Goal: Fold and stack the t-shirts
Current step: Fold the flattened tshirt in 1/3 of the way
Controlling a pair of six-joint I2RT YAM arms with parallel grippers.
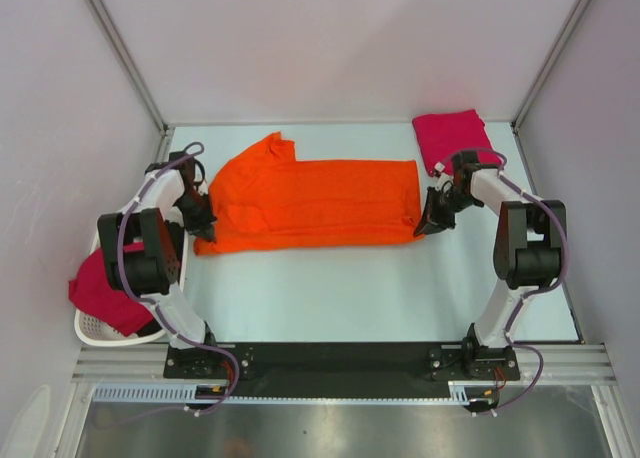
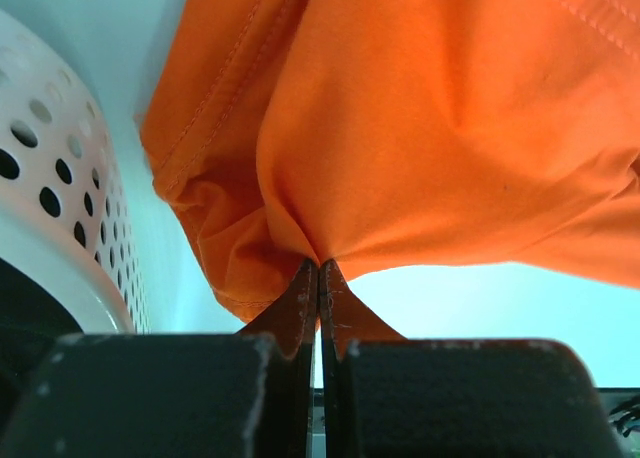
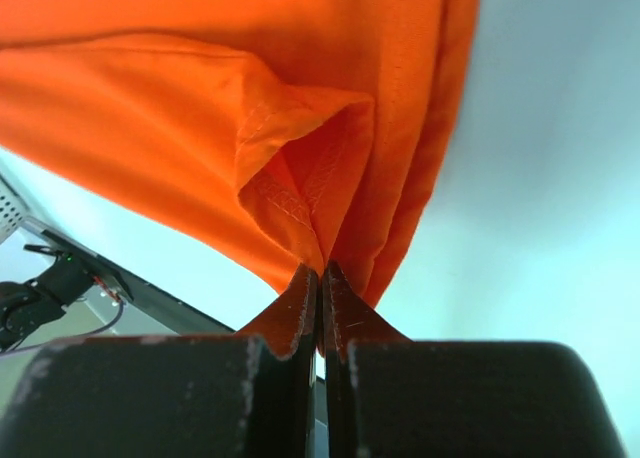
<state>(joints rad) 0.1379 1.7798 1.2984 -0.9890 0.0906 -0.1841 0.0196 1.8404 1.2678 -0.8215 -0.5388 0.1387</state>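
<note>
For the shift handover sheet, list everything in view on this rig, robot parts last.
orange t-shirt: one, bright orange, spread across the middle of the table, one end in each pincer.
folded t-shirt: one, crimson-pink, compact bundle at the table's far right corner.
draped t-shirt: one, crimson-pink, hanging over the basket's rim at near left.
basket: one, white with holes, at the table's near left edge beside the left arm.
table: one, pale blue-green, under it all.
left arm: one, black and white, left side.
right arm: one, black and white, right side.
left pincer: one, black, shut on the shirt's left end.
right pincer: one, black, shut on its right end.
</note>
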